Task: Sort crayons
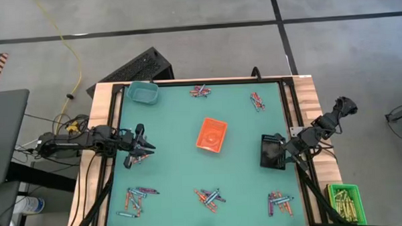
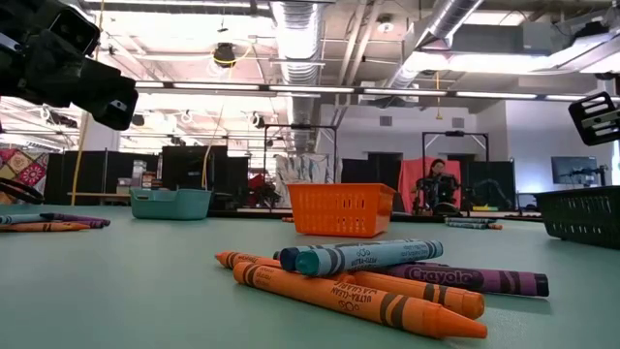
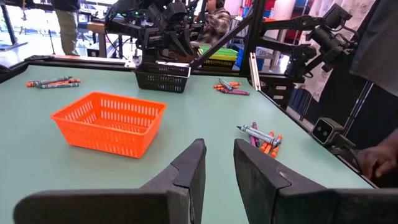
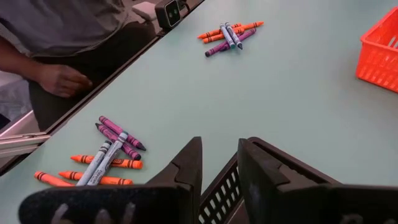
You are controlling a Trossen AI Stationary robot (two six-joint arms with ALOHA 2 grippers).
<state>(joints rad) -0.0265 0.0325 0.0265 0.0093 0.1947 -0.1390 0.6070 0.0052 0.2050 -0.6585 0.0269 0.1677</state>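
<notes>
From above, the crayons lie in separate small heaps on the green worktop [image 1: 175, 127]: two at the far edge [image 1: 200, 91], three along the near edge [image 1: 208, 196], one by the left claw [image 1: 143, 150]. The orange tray [image 1: 212, 135] sits mid-worktop, the teal tray [image 1: 142, 92] far left, the black tray [image 1: 271, 151] right, beneath the right claw [image 1: 276, 145].

At worktop level, the near-centre heap [image 2: 368, 276] mixes orange, blue-grey and purple sticks that overlap.

The left wrist view shows its fingers [image 3: 186, 174] slightly spread, holding nothing.

The right wrist view likewise: fingers [image 4: 186, 165] a little apart, empty, above the black tray's rim [image 4: 224, 190], with a person's hand [image 4: 59, 78] at the edge.

Best to lift a top crayon, gripped across its middle, so neighbours stay put.
</notes>
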